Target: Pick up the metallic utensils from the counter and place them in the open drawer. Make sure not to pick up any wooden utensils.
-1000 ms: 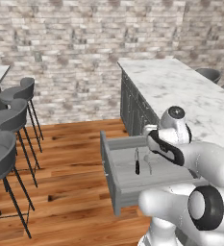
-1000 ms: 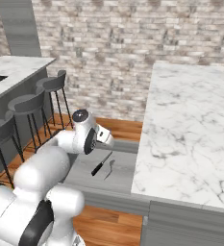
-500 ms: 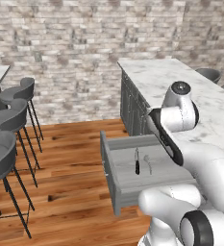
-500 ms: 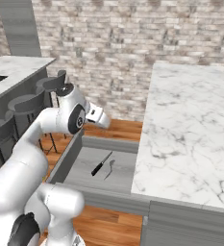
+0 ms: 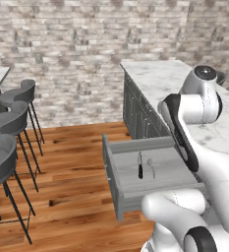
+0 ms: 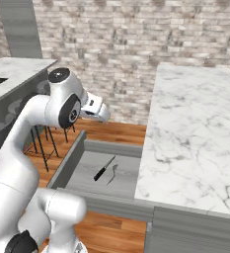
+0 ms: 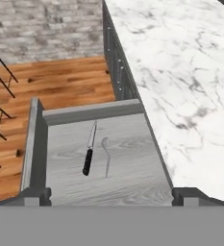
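— What do you count in the drawer (image 7: 36, 139)?
— I see two utensils: one knife (image 7: 89, 153) with a black handle, one spoon (image 7: 106, 154).
— Drawers pulled out?
— One.
— And around it?
— I count three bar stools (image 5: 12, 129) on my left base camera, and two marble counters (image 6: 191, 129).

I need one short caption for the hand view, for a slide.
Open drawer holding a knife and spoon beside the marble counter.

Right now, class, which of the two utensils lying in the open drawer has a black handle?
The knife, lying nearer the drawer front panel. It has a black handle and silver blade, while the spoon beside it is silver-grey all over with a round bowl.
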Motion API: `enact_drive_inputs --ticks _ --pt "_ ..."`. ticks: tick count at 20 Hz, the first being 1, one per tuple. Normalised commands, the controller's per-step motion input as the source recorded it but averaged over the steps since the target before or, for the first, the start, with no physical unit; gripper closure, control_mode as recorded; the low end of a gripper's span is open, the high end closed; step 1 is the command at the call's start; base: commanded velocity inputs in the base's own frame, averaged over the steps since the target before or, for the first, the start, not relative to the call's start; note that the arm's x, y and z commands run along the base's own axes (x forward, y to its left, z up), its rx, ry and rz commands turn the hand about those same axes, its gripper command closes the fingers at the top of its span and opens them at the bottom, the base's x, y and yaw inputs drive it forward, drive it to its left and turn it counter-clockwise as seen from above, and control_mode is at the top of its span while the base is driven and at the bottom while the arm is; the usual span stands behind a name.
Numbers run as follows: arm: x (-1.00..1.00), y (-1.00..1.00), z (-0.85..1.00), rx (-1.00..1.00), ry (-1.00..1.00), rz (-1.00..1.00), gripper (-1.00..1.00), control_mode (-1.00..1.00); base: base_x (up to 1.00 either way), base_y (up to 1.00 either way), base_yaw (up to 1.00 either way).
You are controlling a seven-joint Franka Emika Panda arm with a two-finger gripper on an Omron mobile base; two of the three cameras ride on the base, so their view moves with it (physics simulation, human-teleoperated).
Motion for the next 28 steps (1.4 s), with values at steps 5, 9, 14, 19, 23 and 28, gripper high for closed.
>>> enact_drive_inputs --ticks 5,9,14,19,23,28 --pt "-0.85 0.0 0.19 -0.02 -0.19 0.03 -1.0 -1.0 0.0 0.0 0.0" --pt "-0.63 0.0 0.08 0.0 -0.28 0.03 -1.0 -1.0 0.0 0.0 0.0" --pt "-0.58 0.06 0.29 0.0 -0.44 0.02 -1.0 -1.0 0.0 0.0 0.0" --pt "-0.41 0.05 0.75 0.0 -0.4 0.0 -1.0 -1.0 0.0 0.0 0.0" --pt "-0.36 0.19 0.67 -0.01 -0.28 0.0 -1.0 -1.0 0.0 0.0 0.0" --pt "0.0 0.0 0.0 0.0 0.0 0.0 -1.0 1.0 -0.63 0.77 0.0"
